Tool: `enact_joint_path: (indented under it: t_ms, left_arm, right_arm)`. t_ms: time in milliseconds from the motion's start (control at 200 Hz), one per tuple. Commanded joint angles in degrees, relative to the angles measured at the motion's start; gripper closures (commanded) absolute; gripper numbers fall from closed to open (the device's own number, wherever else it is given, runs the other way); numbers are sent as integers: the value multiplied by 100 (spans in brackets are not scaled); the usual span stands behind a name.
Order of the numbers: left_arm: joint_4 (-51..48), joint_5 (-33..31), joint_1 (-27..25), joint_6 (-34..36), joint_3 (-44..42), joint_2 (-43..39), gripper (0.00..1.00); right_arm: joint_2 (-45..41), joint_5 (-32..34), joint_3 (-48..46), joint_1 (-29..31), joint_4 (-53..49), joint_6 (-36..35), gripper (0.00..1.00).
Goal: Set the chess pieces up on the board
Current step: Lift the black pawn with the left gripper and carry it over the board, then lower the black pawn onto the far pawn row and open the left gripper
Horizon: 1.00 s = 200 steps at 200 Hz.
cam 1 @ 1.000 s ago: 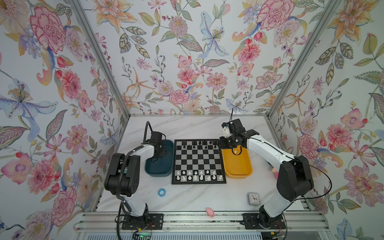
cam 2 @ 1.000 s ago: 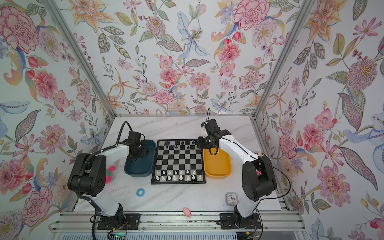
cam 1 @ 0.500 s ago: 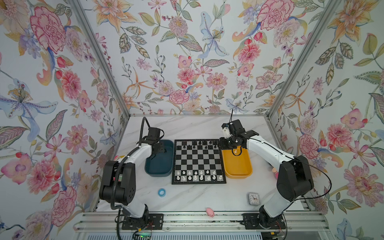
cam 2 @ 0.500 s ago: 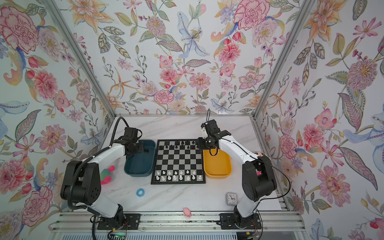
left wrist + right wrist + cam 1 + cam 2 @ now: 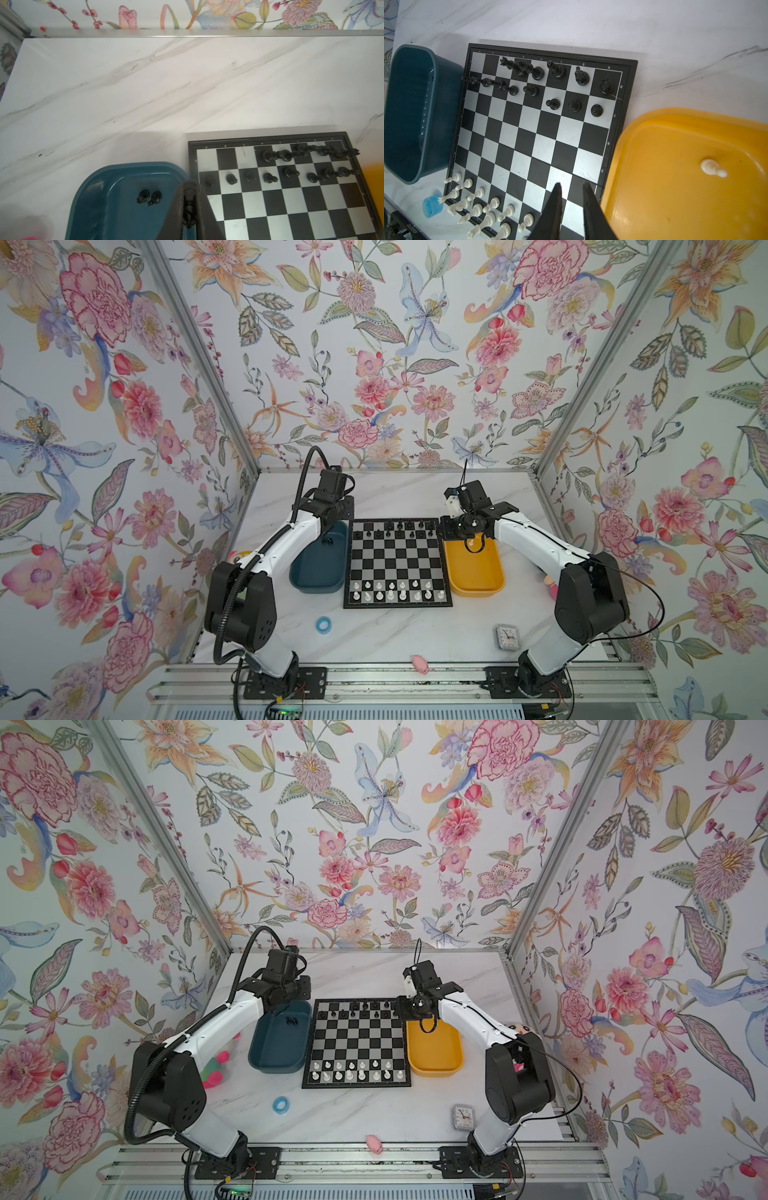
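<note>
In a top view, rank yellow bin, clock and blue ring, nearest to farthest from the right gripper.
1. Yellow bin, right of the board, next to the right gripper.
2. Clock, front right of the table.
3. Blue ring, front left, across the board.

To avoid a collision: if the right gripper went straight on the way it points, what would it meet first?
Probably bare squares of the board, ahead of the right gripper, before the black pawns; depth is unclear.
</note>
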Motion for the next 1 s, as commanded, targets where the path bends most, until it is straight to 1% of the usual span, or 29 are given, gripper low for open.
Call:
enact_joint_path:
  t_ms: [0,215,500,996]
  left_arm:
    - [-70,119,-188,100,318,432,99]
    - [-70,288,-524,106,771,1101,99]
    - [-123,429,-681,104,1248,1830,99]
    - [-315,462,-812,116,1633,2429,100]
  right_arm:
    - [-192,0,-98,-54,32,34,79]
    - [-290,-6,-248,-137,67,47,79]
    - [-431,-35,-478,-260,119,59,79]
    - [-432,-114,-627,-322,199,93,79]
